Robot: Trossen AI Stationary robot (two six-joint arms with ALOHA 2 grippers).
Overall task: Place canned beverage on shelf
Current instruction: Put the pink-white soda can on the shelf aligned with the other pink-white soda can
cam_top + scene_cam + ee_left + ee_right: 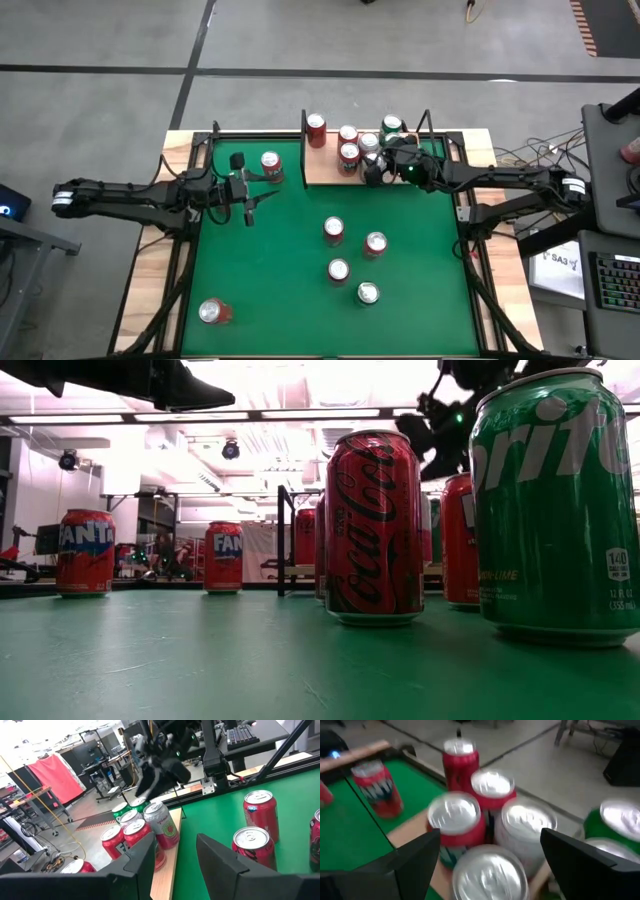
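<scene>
I find the shelf at the table's far edge, with a cluster of cans standing on it and one red can at its left end. The right gripper hangs over the cluster's right side; its fingers are spread wide with nothing between them, as the right wrist view confirms, looking down on silver can tops. Both wrist views show the cans packed touching one another.

The left gripper sits above the green table, just beside a red can; its fingers stand partly apart, holding nothing. From above I count four loose cans mid-table and one near the front left corner.

The low view is filled by a red cola can and a green can, which hide most of the shelf; only a black upright, a bit of the board and a red can on it show. Labels on the shelf cans are hard to read.
</scene>
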